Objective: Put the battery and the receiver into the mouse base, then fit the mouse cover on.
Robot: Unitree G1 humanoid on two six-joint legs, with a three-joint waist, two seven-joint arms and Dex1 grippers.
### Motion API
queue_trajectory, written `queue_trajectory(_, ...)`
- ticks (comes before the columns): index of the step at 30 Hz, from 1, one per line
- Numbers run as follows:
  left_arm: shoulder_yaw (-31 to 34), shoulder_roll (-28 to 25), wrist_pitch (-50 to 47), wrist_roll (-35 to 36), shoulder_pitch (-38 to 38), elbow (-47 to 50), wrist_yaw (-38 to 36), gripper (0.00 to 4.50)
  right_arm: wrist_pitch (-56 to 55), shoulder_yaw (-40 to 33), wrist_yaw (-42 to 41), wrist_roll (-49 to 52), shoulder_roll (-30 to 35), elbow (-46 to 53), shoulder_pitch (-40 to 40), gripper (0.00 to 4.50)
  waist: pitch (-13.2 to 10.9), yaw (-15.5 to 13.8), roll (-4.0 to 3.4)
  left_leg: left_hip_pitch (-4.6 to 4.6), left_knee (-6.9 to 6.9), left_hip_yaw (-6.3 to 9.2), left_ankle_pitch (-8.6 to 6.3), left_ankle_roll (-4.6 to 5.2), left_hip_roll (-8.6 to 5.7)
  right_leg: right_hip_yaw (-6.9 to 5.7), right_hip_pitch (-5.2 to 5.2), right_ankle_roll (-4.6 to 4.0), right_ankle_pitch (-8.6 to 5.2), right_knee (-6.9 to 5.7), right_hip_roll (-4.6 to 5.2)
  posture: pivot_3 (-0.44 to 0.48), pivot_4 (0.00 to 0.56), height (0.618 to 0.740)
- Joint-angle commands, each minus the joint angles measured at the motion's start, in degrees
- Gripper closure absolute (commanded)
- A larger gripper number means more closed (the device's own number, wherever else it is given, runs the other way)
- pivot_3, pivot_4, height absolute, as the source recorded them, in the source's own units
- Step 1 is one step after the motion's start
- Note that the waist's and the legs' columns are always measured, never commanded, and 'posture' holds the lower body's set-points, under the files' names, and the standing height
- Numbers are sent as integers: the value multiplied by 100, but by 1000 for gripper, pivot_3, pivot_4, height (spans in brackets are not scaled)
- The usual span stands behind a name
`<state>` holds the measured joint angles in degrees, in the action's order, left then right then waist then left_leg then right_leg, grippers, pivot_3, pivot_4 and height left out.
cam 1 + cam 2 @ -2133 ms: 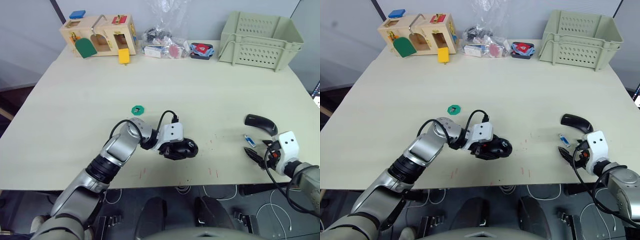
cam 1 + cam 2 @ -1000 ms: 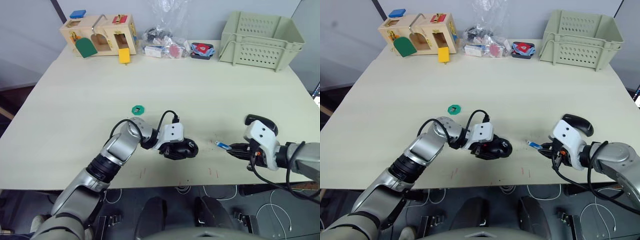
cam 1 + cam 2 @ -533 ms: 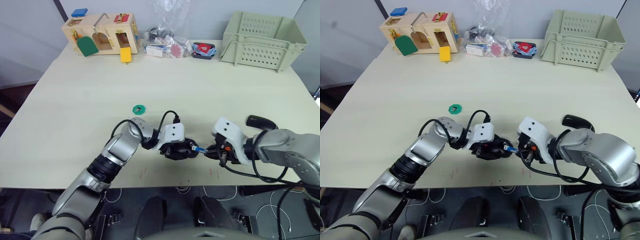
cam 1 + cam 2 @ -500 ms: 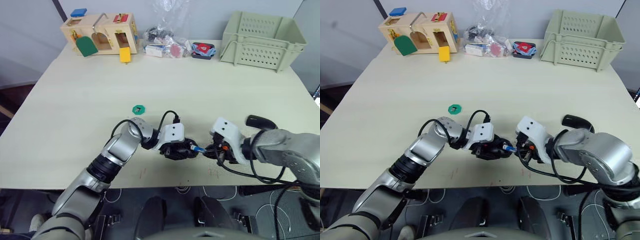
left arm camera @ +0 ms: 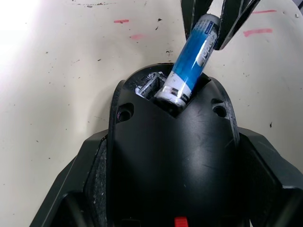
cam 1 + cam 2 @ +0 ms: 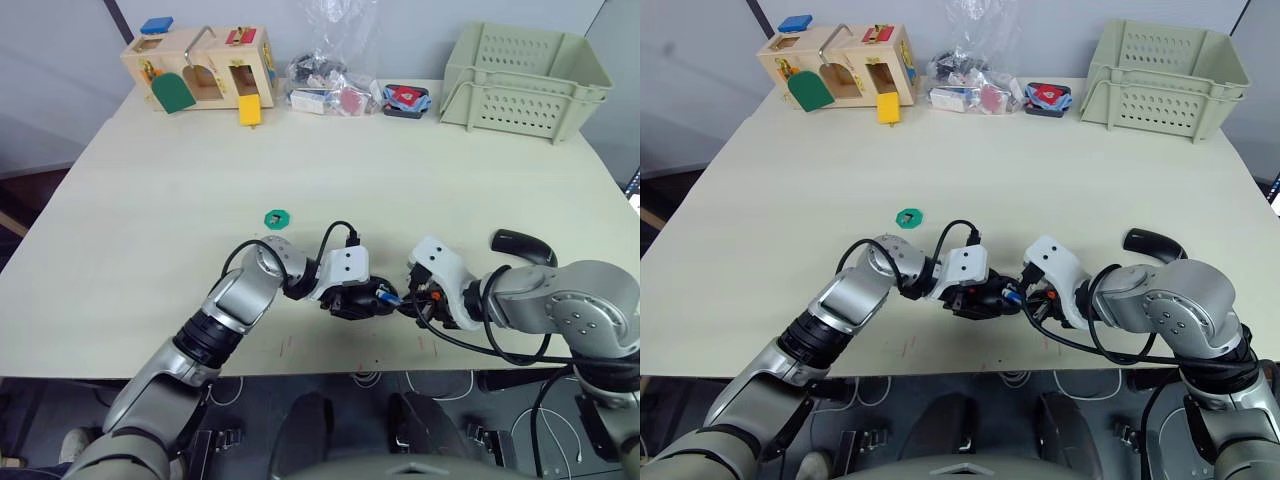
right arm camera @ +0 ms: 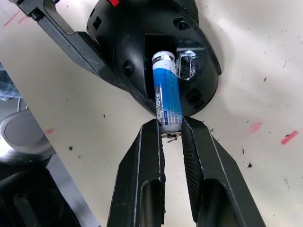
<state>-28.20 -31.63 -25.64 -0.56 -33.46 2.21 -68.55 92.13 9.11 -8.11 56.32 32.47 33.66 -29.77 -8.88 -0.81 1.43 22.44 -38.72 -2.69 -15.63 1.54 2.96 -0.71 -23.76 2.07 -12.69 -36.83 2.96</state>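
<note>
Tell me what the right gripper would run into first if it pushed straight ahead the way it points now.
The mouse base. The right gripper, shut on the battery, points at its hollow, the battery's front end already in the slot; depth left looks slight.

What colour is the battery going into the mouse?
Blue with white ends and white print; the battery shows best in the right wrist view, held by the right claw.

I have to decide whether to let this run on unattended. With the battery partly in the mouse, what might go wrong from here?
1. The slim blue and white battery enters the black oval mouse base tilted, one end still outside; pushed so, it may jam.
2. The right gripper pinches only its outer end, so it may slip or pivot.
3. The left gripper holds the base; a hard push could shift it.
</note>
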Motion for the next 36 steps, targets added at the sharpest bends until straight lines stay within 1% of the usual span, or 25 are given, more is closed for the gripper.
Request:
queue_trajectory(1, -118, -11, -139, -115, 121, 15, 89, 1577, 37, -63, 508, 241, -133, -154, -10, 4480, 0, 4, 0, 0, 0, 0, 0, 0, 0, 0, 0, -1, 0, 0, 0, 0, 150, 740)
queue_trajectory(4, -130, -9, -181, -110, 146, 79, 103, 1577, 37, -116, 886, 379, -364, -311, -22, 4480, 2, 7, 0, -1, 0, 0, 0, 0, 1, 0, 0, 0, -1, -1, 0, 0, 150, 740)
queue_trajectory(9, -123, -8, -246, -101, 165, 136, 128, 1577, 37, -149, 1272, 699, -441, -389, -2, 4480, 4, 25, -1, -12, 0, 2, 0, 0, 5, 5, 4, -2, -2, -2, -3, 0, 150, 740)
queue_trajectory(10, -123, -9, -251, -103, 169, 140, 128, 1577, 37, -156, 1327, 765, -435, -399, 12, 3468, 4, 28, -1, -14, 0, 2, 0, 0, 6, 5, 6, -3, -2, -2, -3, 0, 150, 740)
queue_trajectory(11, -126, -13, -255, -105, 173, 143, 124, 1577, 37, -171, 1378, 835, -419, -407, 19, 3251, 4, 28, -1, -13, 0, 2, 0, 0, 6, 6, 6, -5, -4, -2, -3, 0, 150, 740)
queue_trajectory(13, -134, -16, -254, -107, 178, 136, 115, 1577, 37, -252, 1437, 915, -429, -425, -8, 2298, 4, 12, -1, 0, 0, 1, 0, 0, 5, 4, -1, -4, -3, 0, -2, 0, 150, 740)
queue_trajectory(15, -140, -13, -251, -109, 179, 131, 112, 1577, 37, -327, 1489, 961, -456, -439, -45, 1471, 4, 13, -1, 6, 1, 2, 0, 0, 5, 5, -6, 1, 1, 1, -2, 0, 150, 740)
queue_trajectory(16, -140, -10, -254, -107, 179, 127, 112, 1577, 37, -372, 1520, 993, -475, -452, -58, 904, 4, 9, -1, 8, 0, 2, 0, 1, 4, 5, -7, 2, 2, 2, -2, 0, 150, 740)
queue_trajectory(18, -142, -5, -261, -103, 181, 131, 114, 1577, 37, -442, 1522, 1087, -464, -438, -63, 58, 4, 3, -1, 16, 0, 1, 0, 1, 4, -2, -12, 2, 2, 3, -2, 0, 150, 740)
queue_trajectory(24, -138, 8, -254, -100, 181, 93, 121, 1577, 36, -828, 1106, 1395, -357, -119, 67, 58, 4, 2, -1, 17, 0, 3, 0, 1, 4, -3, -13, 2, 1, 3, -2, 0, 150, 740)
queue_trajectory(27, -136, 7, -254, -100, 193, 103, 125, 1577, -222, -917, 713, 1286, -31, 174, 291, 58, 4, -2, -1, 19, 0, 6, 0, 1, 4, -5, -13, 3, 1, 4, -1, 0, 150, 740)
queue_trajectory(31, -125, 9, -254, -95, 202, 99, 125, 1577, -1126, -889, -11, 798, 416, 552, 823, 58, 4, 8, -1, 26, 1, 8, 0, 1, 1, -8, -13, 2, 0, 12, 2, 0, 150, 740)
queue_trajectory(34, -112, 18, -253, -94, 209, 97, 138, 1577, -2398, -731, -943, 60, 662, 807, 1336, 58, 4, 0, -1, 23, 0, 8, -1, 2, 0, -8, -14, 13, -7, 10, 1, 0, 150, 740)
queue_trajectory(36, -114, 10, -244, -95, 232, 118, 146, 1577, -2946, -610, -1358, -352, 827, 809, 1631, 58, 4, 4, -1, 23, 0, 8, -1, 2, 1, -12, -14, 21, -15, 9, -1, 0, 150, 740)
